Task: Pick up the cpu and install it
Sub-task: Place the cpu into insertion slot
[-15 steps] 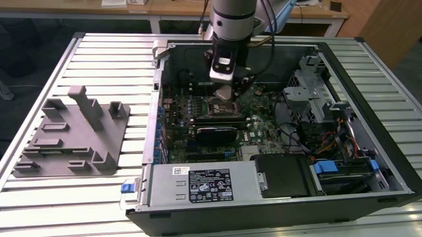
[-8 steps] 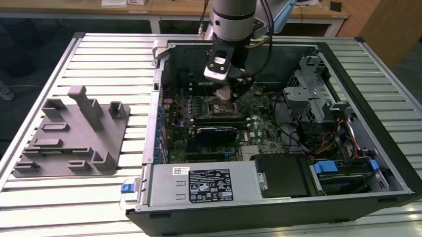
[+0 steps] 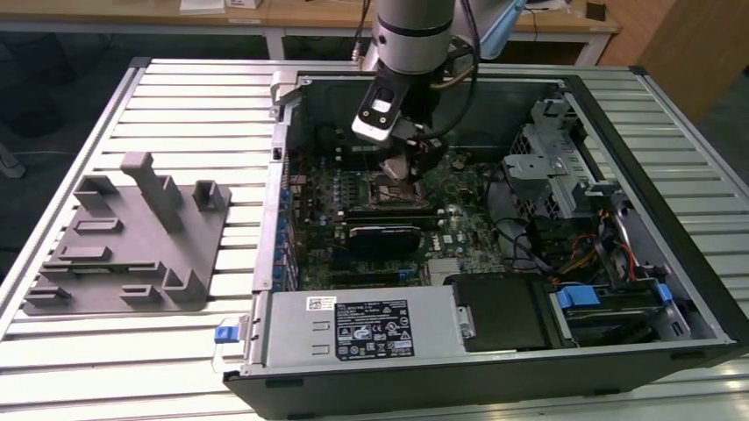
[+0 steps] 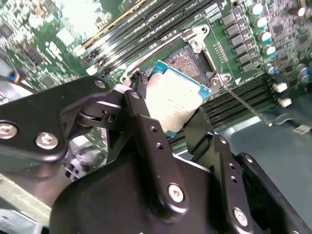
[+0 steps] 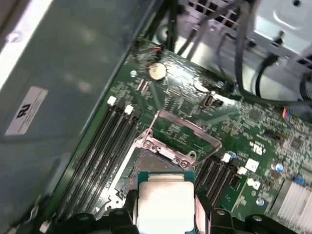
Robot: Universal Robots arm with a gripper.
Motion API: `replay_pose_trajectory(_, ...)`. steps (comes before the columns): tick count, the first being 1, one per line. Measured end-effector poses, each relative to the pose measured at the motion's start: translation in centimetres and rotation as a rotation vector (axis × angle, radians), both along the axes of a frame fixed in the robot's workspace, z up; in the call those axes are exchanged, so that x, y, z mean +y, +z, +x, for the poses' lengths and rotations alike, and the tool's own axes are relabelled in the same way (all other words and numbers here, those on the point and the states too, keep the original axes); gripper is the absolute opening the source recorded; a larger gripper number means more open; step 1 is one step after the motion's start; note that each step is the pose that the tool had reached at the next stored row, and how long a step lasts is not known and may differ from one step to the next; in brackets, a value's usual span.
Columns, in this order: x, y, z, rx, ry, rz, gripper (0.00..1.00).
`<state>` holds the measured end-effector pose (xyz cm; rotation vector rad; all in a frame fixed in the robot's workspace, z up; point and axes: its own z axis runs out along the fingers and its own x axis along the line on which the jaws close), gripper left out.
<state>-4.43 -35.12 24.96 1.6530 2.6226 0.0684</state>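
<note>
The cpu [image 4: 175, 97] is clamped between the two black fingers [image 4: 146, 122] of the tool [image 4: 168, 105], silvery top facing up. It is held just over the open socket [image 4: 187, 61] of the motherboard [image 3: 445, 228], inside the opened computer case [image 3: 655, 289] on the slatted surface [image 3: 175, 96]. Whether cpu and socket touch cannot be told.

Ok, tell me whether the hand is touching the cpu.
Touching. In the second wrist view the hand grips the cpu, fingers pressed on opposite edges.
</note>
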Motion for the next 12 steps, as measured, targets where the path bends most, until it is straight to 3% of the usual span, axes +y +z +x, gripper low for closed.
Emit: replay_pose_trajectory(12,0.00,-0.26,0.00,0.0001,-0.217,0.0000,0.55)
